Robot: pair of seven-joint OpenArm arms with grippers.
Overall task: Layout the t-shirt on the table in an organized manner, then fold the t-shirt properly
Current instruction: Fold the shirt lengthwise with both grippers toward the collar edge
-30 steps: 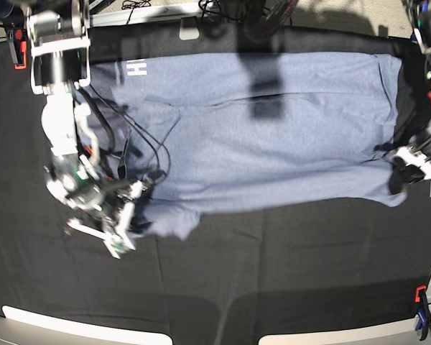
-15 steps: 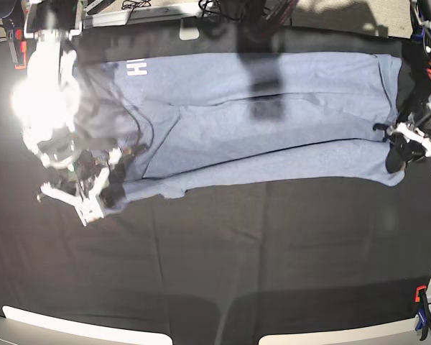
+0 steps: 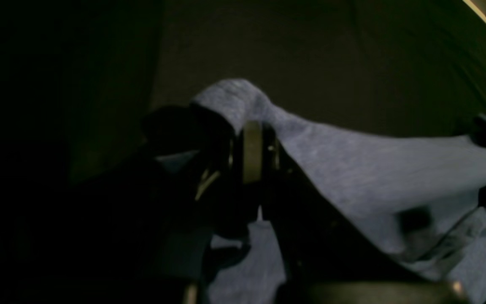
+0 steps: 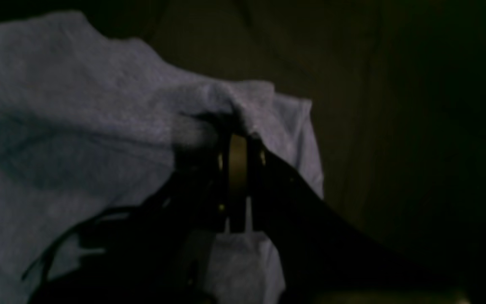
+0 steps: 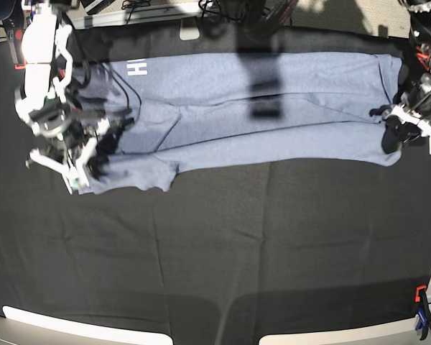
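Before us: the table [image 5: 273,244], draped in black cloth. On its far half we see the t-shirt [image 5: 273,108] stretched in a long band, side to side. Clamp [image 5: 421,300] at near edge.

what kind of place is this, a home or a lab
Most likely a robot lab bench, not a home: the table is draped in black cloth held by a clamp, loose cables lie behind it, and two robot arms work a t-shirt.

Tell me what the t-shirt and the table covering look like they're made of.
The t-shirt looks like soft knit cotton jersey: heathered blue-grey, matte, draping in loose folds. The table covering looks like thin black woven cloth, matte and faintly creased, though the weave is too fine to confirm.
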